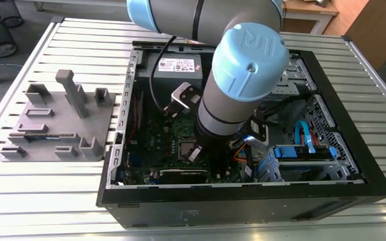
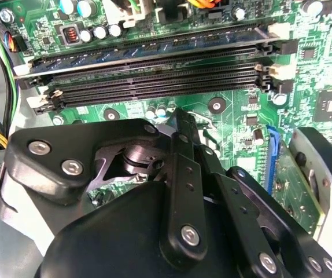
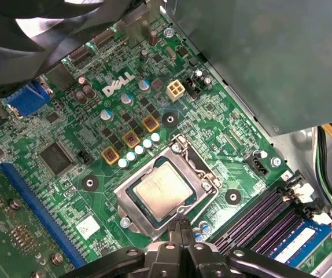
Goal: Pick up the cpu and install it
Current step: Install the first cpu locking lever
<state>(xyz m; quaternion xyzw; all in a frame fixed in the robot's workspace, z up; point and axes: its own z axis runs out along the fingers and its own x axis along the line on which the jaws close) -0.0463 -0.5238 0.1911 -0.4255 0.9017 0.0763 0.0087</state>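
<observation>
Our end effector (image 3: 180,238) hangs inside the open computer case (image 1: 354,193) just over the motherboard (image 3: 73,116), fingers together with nothing between them. We see the cpu (image 3: 162,193) lying flat in its socket frame (image 3: 203,174), just beside the fingertips, near the memory slots (image 2: 154,81)

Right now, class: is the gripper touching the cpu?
Cannot tell. In the first wrist view the gripper meets the socket frame's edge beside the cpu; contact isn't plain.
</observation>
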